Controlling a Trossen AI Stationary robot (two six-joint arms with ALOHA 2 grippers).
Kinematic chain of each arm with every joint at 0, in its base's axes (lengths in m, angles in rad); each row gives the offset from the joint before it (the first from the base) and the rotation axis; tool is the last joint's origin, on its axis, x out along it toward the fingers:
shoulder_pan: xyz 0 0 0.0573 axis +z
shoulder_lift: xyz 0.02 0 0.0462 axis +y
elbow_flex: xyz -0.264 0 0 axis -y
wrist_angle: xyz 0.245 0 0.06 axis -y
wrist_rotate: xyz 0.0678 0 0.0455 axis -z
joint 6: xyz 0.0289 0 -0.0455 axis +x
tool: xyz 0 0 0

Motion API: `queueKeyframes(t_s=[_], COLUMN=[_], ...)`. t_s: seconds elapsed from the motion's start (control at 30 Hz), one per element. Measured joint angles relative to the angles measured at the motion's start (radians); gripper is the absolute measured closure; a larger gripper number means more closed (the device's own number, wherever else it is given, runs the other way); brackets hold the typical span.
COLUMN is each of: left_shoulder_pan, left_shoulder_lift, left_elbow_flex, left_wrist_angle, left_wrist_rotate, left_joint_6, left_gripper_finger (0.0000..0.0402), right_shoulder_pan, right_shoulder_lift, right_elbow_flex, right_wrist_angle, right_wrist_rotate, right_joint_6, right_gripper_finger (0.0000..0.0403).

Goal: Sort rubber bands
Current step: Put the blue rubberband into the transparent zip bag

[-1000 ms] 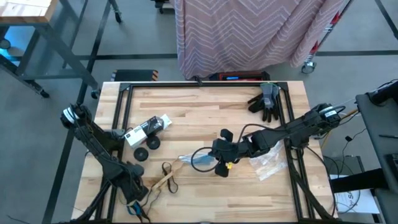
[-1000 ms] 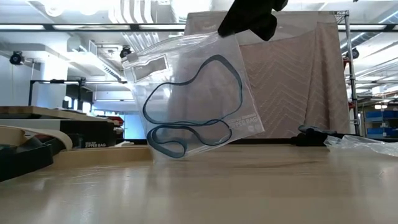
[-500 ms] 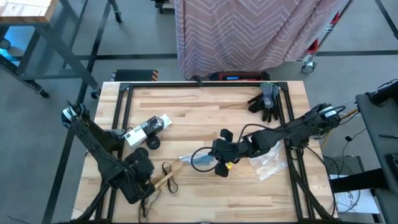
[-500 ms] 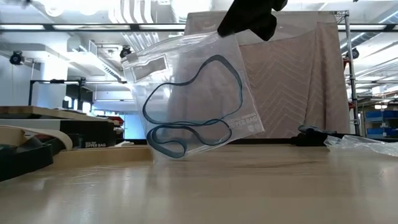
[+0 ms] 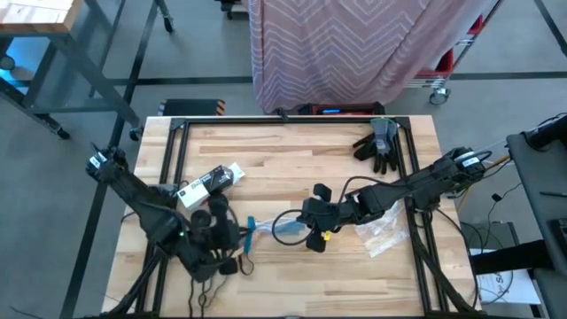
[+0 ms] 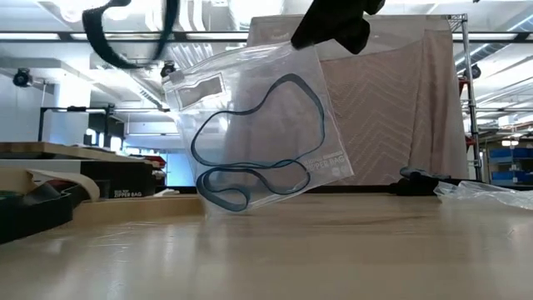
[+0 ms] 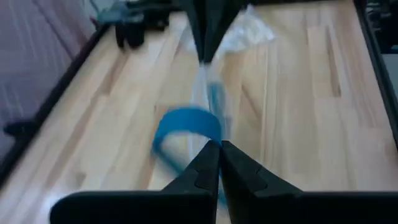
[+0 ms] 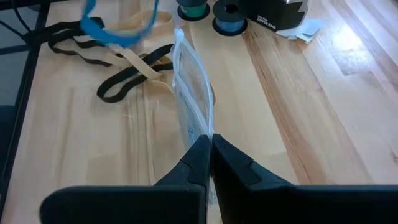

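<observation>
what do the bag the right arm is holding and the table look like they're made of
The bag, pinched by the right tool: thin clear plastic film, seemingly glossy; the curtain shows through it and a blue band is visible inside.
The table: light wood planks, judging by grain and seams, smooth with faint sheen.

Print on the clear plastic bag (image 6: 258,125) is facing the low camera the right way round, reading as "ZIPPER BAG". The black box (image 6: 125,185) is showing white lettering, possibly "ZIPPER BAG". Nothing else is reading legibly.
</observation>
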Motion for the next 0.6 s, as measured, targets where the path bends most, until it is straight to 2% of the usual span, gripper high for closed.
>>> queueKeyframes(t_s=[0.13,0.23,0.33,0.6], left_shoulder_pan=[0.05,0.095,0.151,0.269], left_shoulder_lift=[0.0,-0.001,-0.001,-0.004], left_elbow_flex=[0.0,0.002,0.035,0.125], left_wrist_angle=[0.111,0.183,0.194,0.171], left_wrist_rotate=[0.098,0.246,0.406,0.661], left_joint_6=[0.23,0.368,0.415,0.596], left_gripper_finger=[0.0401,0.0401,0.0402,0.0402], right_shoulder_pan=[0.0,0.0,0.0,0.0], right_shoulder_lift=[0.0,0.0,0.0,0.0], right_elbow_flex=[0.0,0.0,0.0,0.0], right_wrist_angle=[0.0,0.001,0.006,0.08], right_wrist_rotate=[0.0,-0.001,-0.004,-0.008], right_joint_6=[-0.014,-0.045,-0.091,-0.434], right_gripper_finger=[0.0403,0.0403,0.0403,0.0403])
